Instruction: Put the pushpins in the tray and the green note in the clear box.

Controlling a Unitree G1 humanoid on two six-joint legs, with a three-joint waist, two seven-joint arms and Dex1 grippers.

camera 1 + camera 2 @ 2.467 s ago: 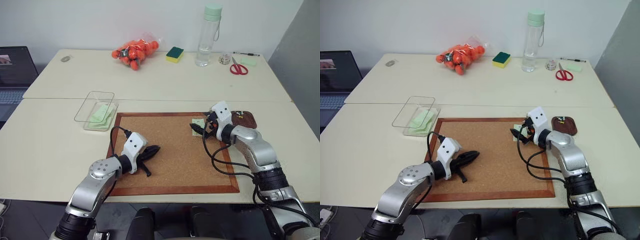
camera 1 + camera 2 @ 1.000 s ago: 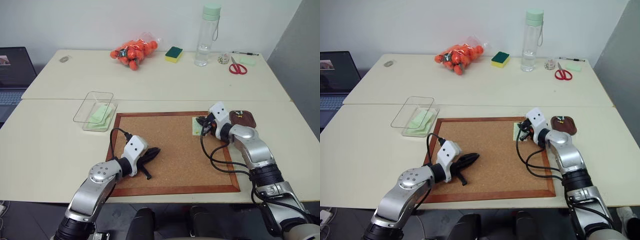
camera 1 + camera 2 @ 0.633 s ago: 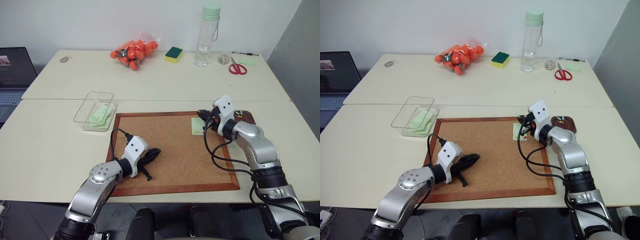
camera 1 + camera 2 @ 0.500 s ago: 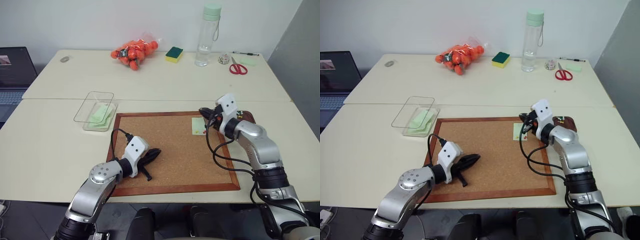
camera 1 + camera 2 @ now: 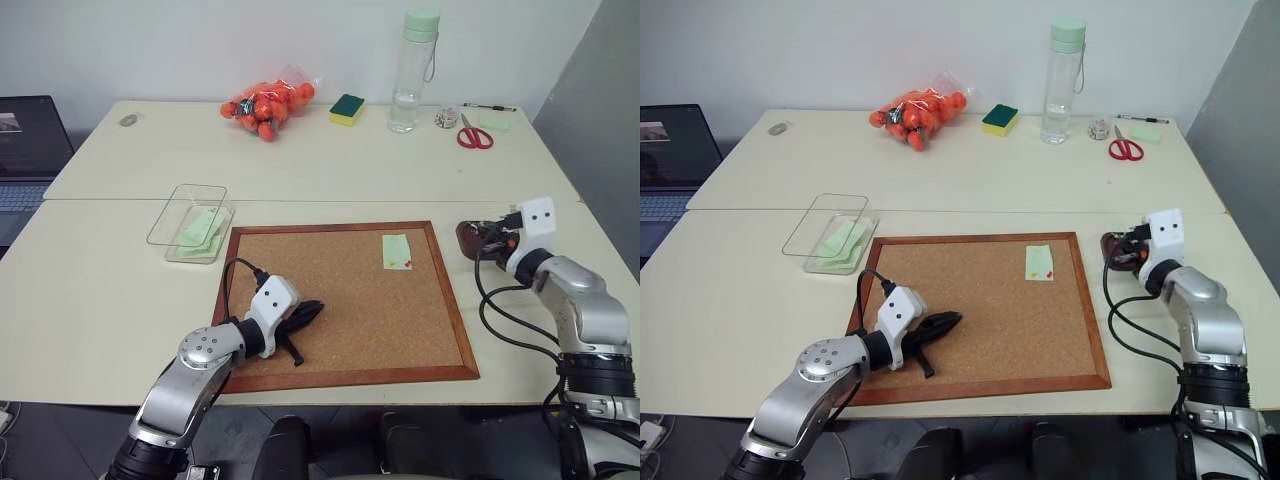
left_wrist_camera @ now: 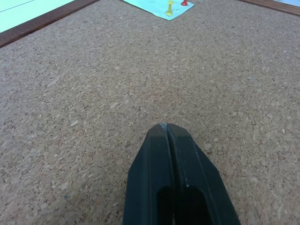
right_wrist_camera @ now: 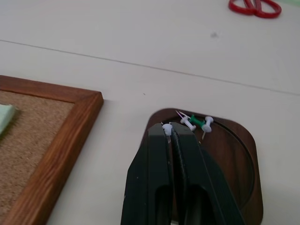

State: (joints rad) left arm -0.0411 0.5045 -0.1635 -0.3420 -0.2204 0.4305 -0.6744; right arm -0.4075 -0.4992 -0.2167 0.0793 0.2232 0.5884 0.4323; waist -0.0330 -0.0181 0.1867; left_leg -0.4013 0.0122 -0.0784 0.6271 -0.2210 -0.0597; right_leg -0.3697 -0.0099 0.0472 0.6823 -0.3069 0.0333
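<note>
Right wrist view: my right gripper (image 7: 168, 129) is clenched over the small dark brown glossy tray (image 7: 234, 154), a white pin head (image 7: 166, 127) at its tips; white and green pins (image 7: 197, 123) lie inside. Head view: pale green paper note (image 5: 397, 250) lies upper right on the wood-framed cork board (image 5: 340, 300), red and yellowish pushpins (image 5: 403, 264) in it. Clear plastic box (image 5: 190, 225) sits centre left. My left gripper (image 5: 308, 312) is clenched, empty, on the cork.

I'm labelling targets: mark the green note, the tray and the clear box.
green note (image 5: 397, 250), left eye view, middle of the paper.
tray (image 7: 239, 154), right wrist view, bare inner floor.
clear box (image 5: 178, 213), left eye view, left wall.
</note>
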